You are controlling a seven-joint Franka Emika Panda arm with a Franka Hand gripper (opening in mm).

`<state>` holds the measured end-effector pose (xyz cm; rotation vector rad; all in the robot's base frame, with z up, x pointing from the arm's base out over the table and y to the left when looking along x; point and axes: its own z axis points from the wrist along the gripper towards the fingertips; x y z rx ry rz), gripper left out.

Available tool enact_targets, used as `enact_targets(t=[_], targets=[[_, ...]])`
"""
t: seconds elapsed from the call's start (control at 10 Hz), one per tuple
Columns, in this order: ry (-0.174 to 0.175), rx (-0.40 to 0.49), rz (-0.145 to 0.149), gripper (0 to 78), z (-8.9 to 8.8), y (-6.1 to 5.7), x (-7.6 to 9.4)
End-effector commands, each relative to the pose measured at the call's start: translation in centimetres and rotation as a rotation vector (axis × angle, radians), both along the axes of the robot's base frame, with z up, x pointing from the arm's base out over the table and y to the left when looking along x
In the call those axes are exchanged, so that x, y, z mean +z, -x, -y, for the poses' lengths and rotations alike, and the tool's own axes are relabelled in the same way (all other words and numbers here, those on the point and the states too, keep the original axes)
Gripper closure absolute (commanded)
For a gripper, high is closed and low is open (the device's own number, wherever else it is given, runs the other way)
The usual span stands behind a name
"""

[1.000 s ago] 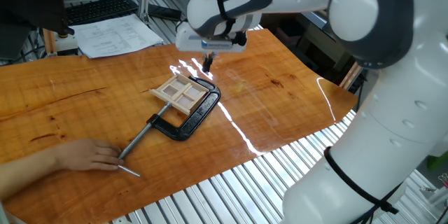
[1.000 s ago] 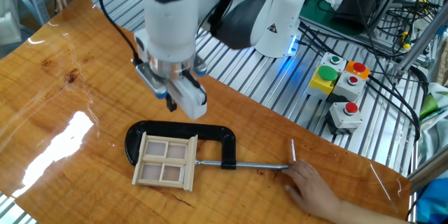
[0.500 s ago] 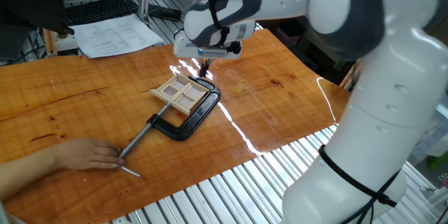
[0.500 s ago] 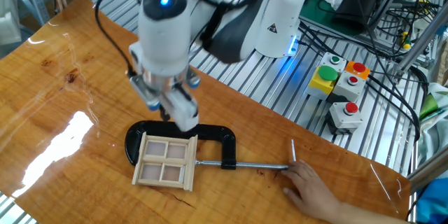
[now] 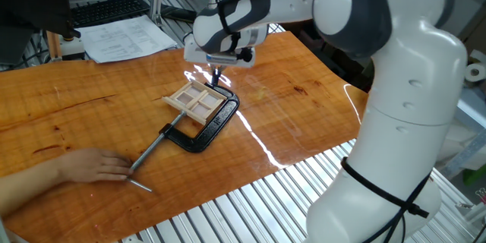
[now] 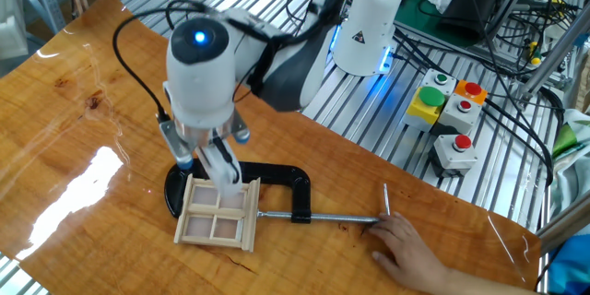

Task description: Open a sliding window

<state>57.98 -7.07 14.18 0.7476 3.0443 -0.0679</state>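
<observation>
The sliding window (image 5: pixel 196 100) is a small flat light-wood frame with crossbars. It lies on the wooden table, held in the jaws of a black C-clamp (image 5: pixel 211 124). In the other fixed view the window (image 6: pixel 218 215) lies just left of the clamp's screw (image 6: pixel 323 218). My gripper (image 5: pixel 215 78) points straight down with its fingers together. Its tips are at the window's far edge, next to the clamp's curved end. From the other side the gripper (image 6: pixel 228 177) stands over the window's top edge. Whether it touches the wood I cannot tell.
A person's hand (image 5: pixel 89 165) rests on the table at the clamp's screw handle (image 6: pixel 385 198). A keyboard (image 5: pixel 106 9) and papers (image 5: pixel 125 38) lie at the back. A box with coloured buttons (image 6: pixel 447 115) and cables sit beyond the table's edge.
My gripper has moved down and towards the window, from above the clamp's bow to the window's far edge. The window, the clamp and the hand have not moved.
</observation>
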Motion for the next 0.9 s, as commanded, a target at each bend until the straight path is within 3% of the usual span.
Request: enact_targets(t=[0.1, 0.9], targets=[[0.006, -0.034, 0.009, 77.6, -0.3, -0.5, -1.5], [0.004, -0.092, 0.019, 77.6, -0.4, -0.8, -4.0]])
